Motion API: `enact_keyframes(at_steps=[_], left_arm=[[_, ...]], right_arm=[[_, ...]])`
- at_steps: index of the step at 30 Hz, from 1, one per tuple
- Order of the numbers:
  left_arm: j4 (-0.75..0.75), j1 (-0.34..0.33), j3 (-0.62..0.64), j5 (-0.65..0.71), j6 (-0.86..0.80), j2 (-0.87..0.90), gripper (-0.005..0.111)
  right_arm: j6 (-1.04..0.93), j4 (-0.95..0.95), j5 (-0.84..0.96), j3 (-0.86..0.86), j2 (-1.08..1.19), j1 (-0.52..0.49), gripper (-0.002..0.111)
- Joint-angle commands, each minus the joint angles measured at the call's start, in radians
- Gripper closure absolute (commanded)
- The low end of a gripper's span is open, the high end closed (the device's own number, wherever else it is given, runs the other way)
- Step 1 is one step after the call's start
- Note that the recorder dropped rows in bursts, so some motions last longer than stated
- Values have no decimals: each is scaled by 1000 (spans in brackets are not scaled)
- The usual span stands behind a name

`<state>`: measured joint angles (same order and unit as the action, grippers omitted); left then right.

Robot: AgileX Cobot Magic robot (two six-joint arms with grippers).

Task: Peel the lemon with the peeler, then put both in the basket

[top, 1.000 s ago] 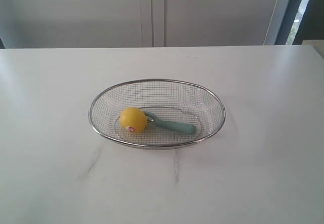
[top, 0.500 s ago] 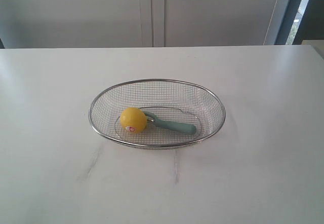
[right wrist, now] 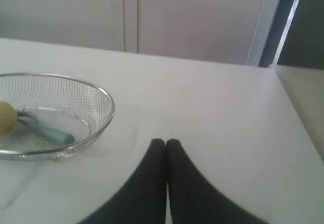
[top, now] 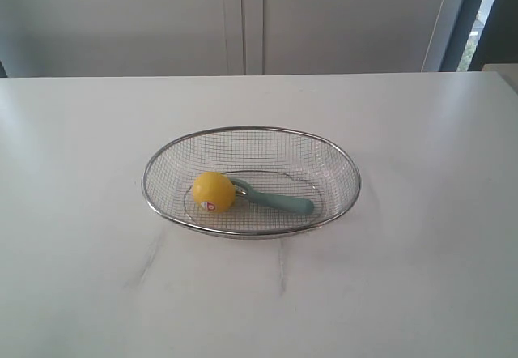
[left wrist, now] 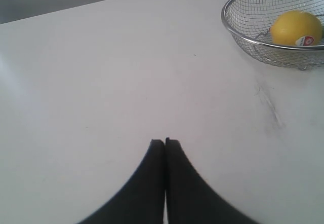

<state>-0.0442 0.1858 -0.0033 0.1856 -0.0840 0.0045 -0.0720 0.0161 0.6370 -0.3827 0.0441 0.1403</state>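
The silver wire-mesh basket [top: 340,159] stands in the middle of the white table. Inside it lies the yellow lemon [top: 213,191] with its red-and-white sticker facing front, and the teal-handled peeler [top: 279,202] rests beside it, blade end against the lemon. Neither arm shows in the exterior view. My left gripper [left wrist: 164,142] is shut over bare table, well away from the basket [left wrist: 233,29] and the lemon [left wrist: 293,27]. My right gripper [right wrist: 165,143] is shut too, empty, off to the side of the basket [right wrist: 104,100] and the peeler [right wrist: 50,131].
The white tabletop [top: 97,147] carries faint grey marks [top: 146,261] in front of the basket. A pale wall with panel seams runs behind the table, and a dark window frame [top: 465,18] stands at the far right.
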Motion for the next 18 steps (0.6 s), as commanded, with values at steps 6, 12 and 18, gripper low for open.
enact_keyframes(at_steps=[6, 12, 18], left_arm=[[-3, -3, 3, 1, 6, -5, 107], [-3, -3, 3, 1, 6, -5, 107], [-3, -3, 3, 1, 6, -5, 107]], right_arm=[[0, 3, -153, 203, -27, -6, 108], [0, 3, -237, 268, -27, -6, 108], [0, 3, -310, 383, -34, -6, 108]])
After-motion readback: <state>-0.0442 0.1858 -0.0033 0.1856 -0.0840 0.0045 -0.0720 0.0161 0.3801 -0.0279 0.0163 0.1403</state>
